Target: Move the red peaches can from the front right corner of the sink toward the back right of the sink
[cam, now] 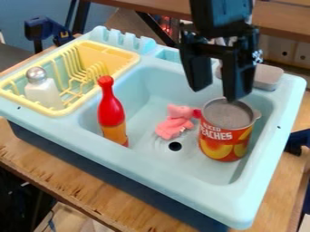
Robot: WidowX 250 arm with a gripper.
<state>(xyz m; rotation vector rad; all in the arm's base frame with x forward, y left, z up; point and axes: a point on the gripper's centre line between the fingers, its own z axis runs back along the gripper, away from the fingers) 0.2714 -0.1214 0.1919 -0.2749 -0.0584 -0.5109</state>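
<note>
One can w/ red-orange fruit label (225,140), upright in lt-blue sink basin (151,84), approx 3-4 o'clock, near R wall. Black gripper (216,93) overhead at approx 12 o'clock of can, w/ jaws parted, nothing grasped; contact w/ rim: can't tell. Pink soft toy (176,122) just beside can at approx 9 o'clock, nr drain hole (175,146). Red squeeze-type bottle (110,108) standing at basin's 9 o'clock. Yellow rack (130,56) at sink's 10 o'clock, w/ white shaker (51,94) inside. Wooden worktop (72,181) under sink.

Handling (est.): can prob. stiff, smooth, a bit slippery; light if empty, heavy-ish if full, wt. unclear. Prob. wide for jaws, so best hold = upper wall/rim, straddling edge from 12 o'clock; low breakage risk, some tip/slip risk on curved side.
</note>
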